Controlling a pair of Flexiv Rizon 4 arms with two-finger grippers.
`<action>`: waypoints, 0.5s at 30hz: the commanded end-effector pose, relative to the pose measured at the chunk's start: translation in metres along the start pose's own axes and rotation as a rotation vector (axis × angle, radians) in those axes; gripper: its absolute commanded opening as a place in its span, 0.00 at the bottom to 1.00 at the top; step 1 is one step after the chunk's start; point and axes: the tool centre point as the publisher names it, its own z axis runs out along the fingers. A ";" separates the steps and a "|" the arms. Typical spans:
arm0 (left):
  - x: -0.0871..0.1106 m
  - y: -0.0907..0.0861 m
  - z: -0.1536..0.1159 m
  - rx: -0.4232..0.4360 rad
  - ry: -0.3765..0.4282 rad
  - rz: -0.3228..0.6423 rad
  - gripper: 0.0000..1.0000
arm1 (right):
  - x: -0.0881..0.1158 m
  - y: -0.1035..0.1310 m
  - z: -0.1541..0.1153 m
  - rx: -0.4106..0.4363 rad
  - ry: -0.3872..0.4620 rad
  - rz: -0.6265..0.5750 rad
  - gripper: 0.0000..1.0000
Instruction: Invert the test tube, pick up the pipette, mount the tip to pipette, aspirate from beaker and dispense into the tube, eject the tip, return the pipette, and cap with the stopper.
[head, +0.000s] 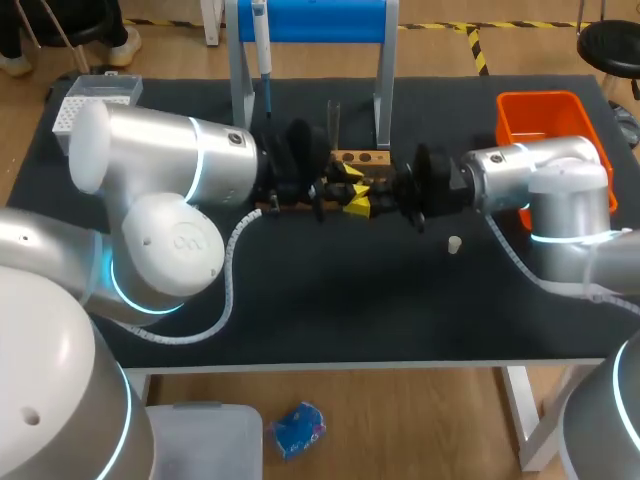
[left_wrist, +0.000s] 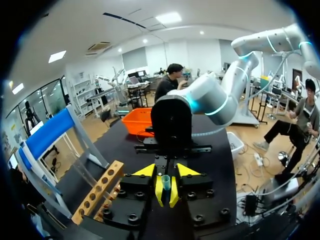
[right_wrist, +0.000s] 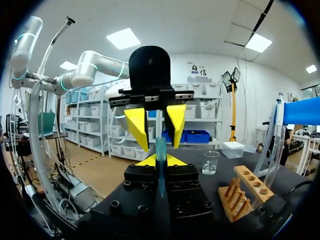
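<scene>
Holding test tube in right tool, fingers clamped on it from 2 sides, tube standing upright across them. Facing left tool tip to tip, by wooden rack, mid-surface. Left fingers spread apart around tube's open end. Beaker near rack. Pipette on blue stand behind.

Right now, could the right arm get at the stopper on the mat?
Probably, once freed: the stopper lies in the open close by the right arm, but the right gripper looks clamped on the teal tube.
</scene>
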 end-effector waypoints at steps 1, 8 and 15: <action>-0.005 -0.002 -0.010 0.030 -0.038 0.004 1.00 | 0.000 -0.002 -0.004 0.007 0.010 0.003 0.00; -0.038 -0.019 -0.034 0.014 -0.154 0.035 1.00 | 0.009 -0.009 -0.022 0.018 0.002 0.011 0.00; -0.078 -0.027 -0.048 -0.020 -0.238 0.019 1.00 | 0.020 -0.008 -0.043 0.037 -0.010 0.018 0.00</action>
